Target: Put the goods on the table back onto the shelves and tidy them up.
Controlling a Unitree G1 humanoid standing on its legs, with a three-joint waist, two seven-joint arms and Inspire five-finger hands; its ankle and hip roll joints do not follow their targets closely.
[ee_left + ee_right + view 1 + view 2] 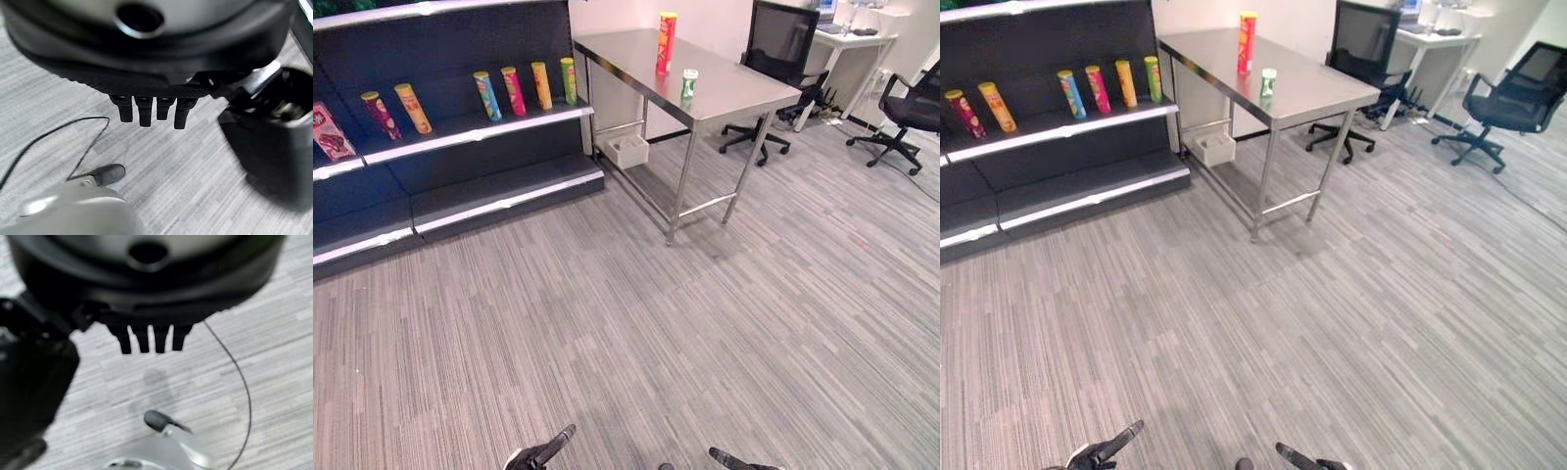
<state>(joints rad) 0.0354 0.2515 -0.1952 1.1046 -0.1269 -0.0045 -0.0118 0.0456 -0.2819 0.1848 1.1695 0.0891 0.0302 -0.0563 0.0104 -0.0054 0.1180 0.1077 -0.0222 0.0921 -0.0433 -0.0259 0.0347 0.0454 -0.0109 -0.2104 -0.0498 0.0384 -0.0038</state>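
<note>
A tall red can [666, 42] and a small bottle [689, 84] stood on the steel table [734, 93], upper centre of frame, with the shelves [480, 125] at upper left. The left hand [146, 83] and right hand [146, 308] hung empty, fingers straight. Judged step: approach. The next move calls for crossing the grey carpet [705, 323]. Office chairs [911, 113] stood at upper right.
</note>
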